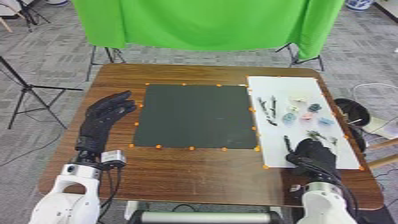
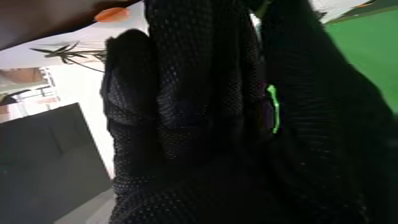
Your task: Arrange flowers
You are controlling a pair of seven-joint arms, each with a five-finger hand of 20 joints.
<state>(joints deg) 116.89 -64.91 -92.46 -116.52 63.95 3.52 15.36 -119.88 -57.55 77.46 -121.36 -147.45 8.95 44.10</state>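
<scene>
White sheet [image 1: 274, 85] on the right side of the brown wooden tabletop [image 1: 182, 182]: it carries the task's stock. Noted on it are two dark stems [image 1: 264, 107] along its inner edge, a white flower [image 1: 298, 99], a dark teal flower [image 1: 314, 107], a blue flower [image 1: 289, 118], a pink flower [image 1: 307, 116] and a pale blue flower [image 1: 326, 121]. Nearer the robot lie a thin dark stem [image 1: 287, 143] and a green sprig [image 1: 315, 135]. The dark mat [image 1: 193, 115], ringed with orange tabs, lies beside the sheet and is presumed to be the arranging area.

Right hand [image 1: 313, 154]: over the near part of the sheet, fingers closed, close to the sprig. No grasp is evident; contact with the sprig cannot be confirmed. Left hand [image 1: 104, 120]: fingers relaxed, unloaded, to the left of the mat.

Assessment: the step in hand appears to be selecting a first piece, with the arrangement not begun. The next move calls for lining up thumb and fingers on one stem, gripping gently, and lifting it clear of its neighbours towards the mat. Thin stems could slip or be pushed aside.

Labelling: no legible brand, label or writing is found on the flowers, sheet or mat.
</scene>
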